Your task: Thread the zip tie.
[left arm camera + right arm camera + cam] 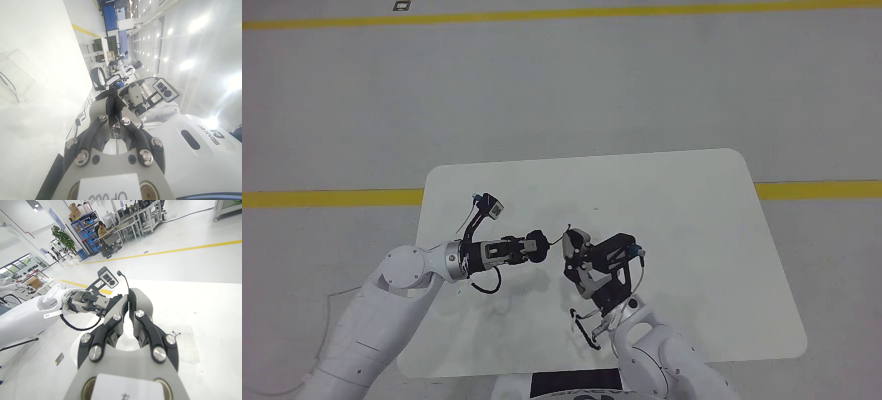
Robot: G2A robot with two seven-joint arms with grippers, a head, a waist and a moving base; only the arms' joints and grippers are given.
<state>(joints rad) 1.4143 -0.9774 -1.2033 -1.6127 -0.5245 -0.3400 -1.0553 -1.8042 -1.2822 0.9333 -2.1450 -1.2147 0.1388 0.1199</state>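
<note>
**Editor:** What's in the shot?

**Photographer:** 2 grippers meeting nearly tip to tip above the middle of a white desk [702, 240].

**Editor:** Where's the zip tie?

**Photographer:** The black zip tie [127, 285] is pinched in the right gripper [129, 304], jaws closed on the strap. Its square head end stands up clear of the jaws, off the desk.

**Editor:** And the other side?

**Photographer:** The left gripper [112, 100] is clamped too, black pads [108, 106] pressed together. A thin black strand, seemingly the tie's other end, runs between them.

**Editor:** Anything else on the desk?

**Photographer:** A clear plastic tray [28, 75] lies flat toward the desk's near edge, apart from both grippers. Loose black ties [11, 85] lie on it.
</note>
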